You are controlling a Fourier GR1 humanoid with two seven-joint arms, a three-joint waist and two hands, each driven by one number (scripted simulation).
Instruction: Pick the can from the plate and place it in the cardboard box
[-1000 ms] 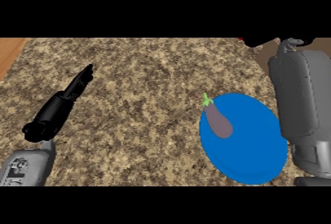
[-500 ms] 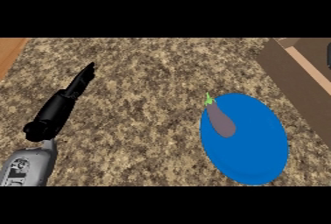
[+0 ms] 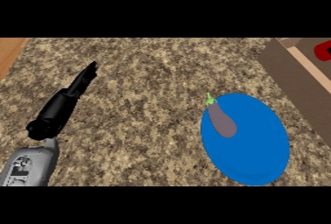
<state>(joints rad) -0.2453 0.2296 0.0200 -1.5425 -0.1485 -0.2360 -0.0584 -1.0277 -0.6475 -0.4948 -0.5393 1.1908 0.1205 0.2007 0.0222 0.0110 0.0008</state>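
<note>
— Counter surface?

— Speckled brown stone counter (image 3: 149, 87), with a strip of plain wood (image 3: 9, 52) at its far left corner.

— The plate?

— Round, smooth, blue plate (image 3: 255, 148) at the right. A purple eggplant (image 3: 222, 120) with a green stem lies on its left part.

— The can?

— A red shape (image 3: 323, 49) shows inside the cardboard box (image 3: 294, 76) at the upper right edge; cut off, so I cannot tell if it is the can.

— Hands?

— Left hand (image 3: 77, 85), black, fingers straight and together, hangs over the counter's left side, holding nothing. The right hand is out of frame.
</note>
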